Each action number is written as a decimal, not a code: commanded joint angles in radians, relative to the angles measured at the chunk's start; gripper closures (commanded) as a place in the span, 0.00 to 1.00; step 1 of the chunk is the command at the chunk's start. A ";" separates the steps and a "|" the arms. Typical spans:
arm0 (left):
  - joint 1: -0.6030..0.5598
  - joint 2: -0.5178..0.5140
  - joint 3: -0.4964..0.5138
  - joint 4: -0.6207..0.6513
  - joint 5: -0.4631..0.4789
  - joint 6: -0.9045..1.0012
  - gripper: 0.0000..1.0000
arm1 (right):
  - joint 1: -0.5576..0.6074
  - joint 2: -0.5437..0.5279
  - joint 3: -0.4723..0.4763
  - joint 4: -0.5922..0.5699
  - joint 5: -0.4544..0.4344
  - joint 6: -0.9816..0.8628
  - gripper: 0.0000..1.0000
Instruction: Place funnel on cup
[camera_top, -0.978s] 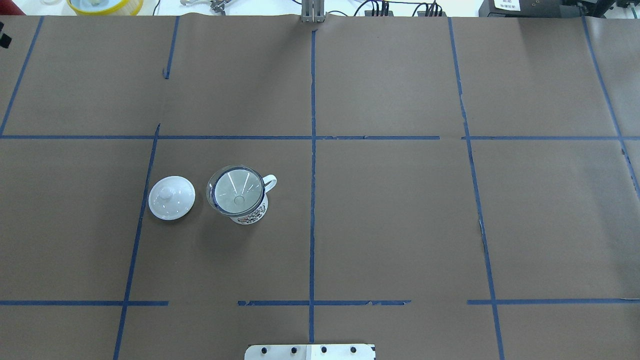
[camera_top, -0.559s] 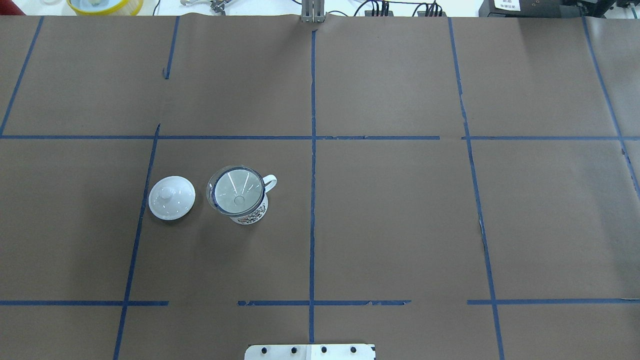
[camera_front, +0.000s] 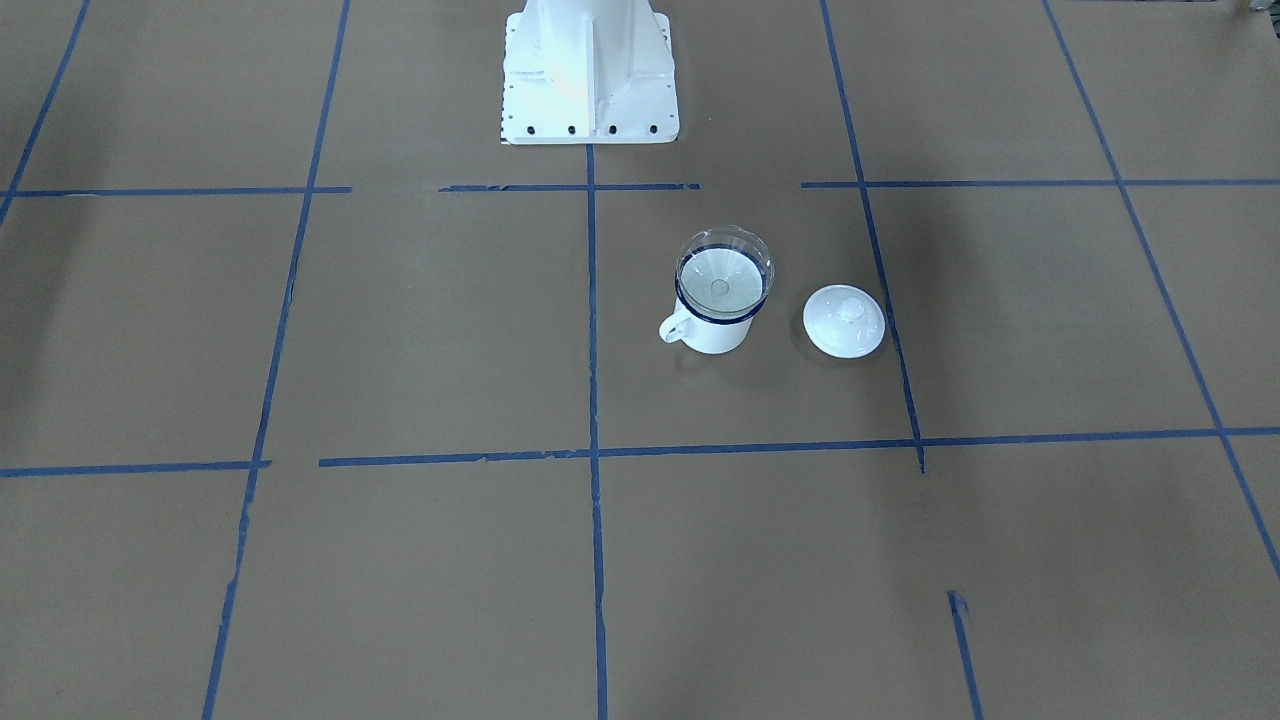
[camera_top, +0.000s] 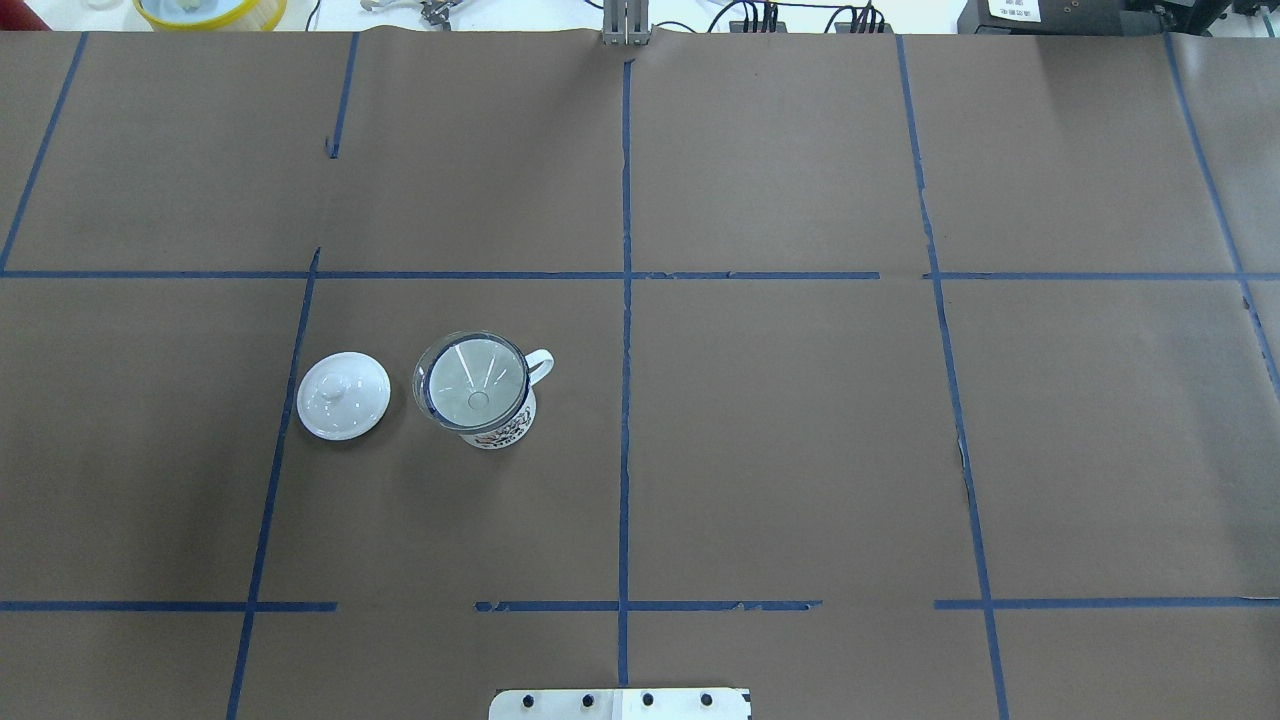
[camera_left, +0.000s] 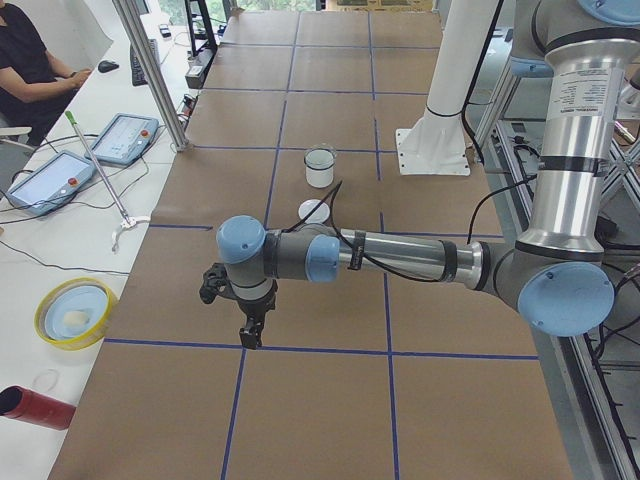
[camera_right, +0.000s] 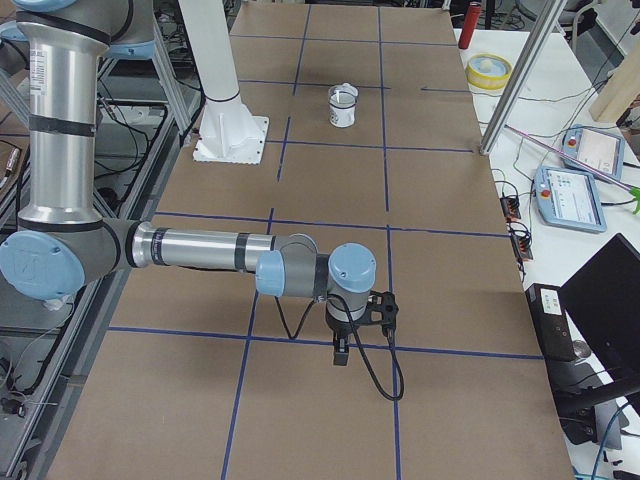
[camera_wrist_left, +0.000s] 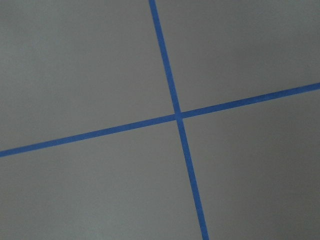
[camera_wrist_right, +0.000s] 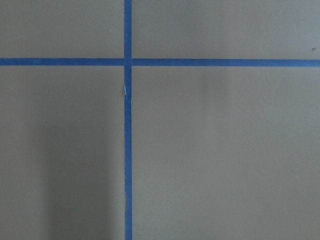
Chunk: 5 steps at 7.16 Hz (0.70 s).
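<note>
The clear funnel (camera_top: 470, 385) sits upright in the mouth of the white cup (camera_top: 507, 428), its spout down inside; the cup's blue rim shows through it. Both stand left of the table's centre line, and also show in the front view, funnel (camera_front: 724, 272) on cup (camera_front: 715, 335). My left gripper (camera_left: 250, 335) shows only in the left side view, far from the cup over a tape line. My right gripper (camera_right: 341, 352) shows only in the right side view, far from the cup (camera_right: 343, 107). I cannot tell whether either is open or shut.
A round white knobbed lid (camera_top: 343, 395) lies on the table just left of the cup. The robot's white base (camera_front: 588, 70) stands at the table's near edge. A yellow bowl (camera_left: 70, 312), a red can (camera_left: 35, 408) and metal poles are off the table's far side.
</note>
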 joint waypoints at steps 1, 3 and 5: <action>-0.031 0.003 0.021 0.003 -0.009 0.000 0.00 | 0.000 0.001 0.001 0.000 0.000 0.000 0.00; -0.031 0.004 0.020 0.005 -0.009 -0.002 0.00 | 0.000 0.001 0.000 0.000 0.000 0.000 0.00; -0.031 0.032 0.006 0.006 -0.011 -0.002 0.00 | 0.000 0.000 0.000 0.000 0.000 0.000 0.00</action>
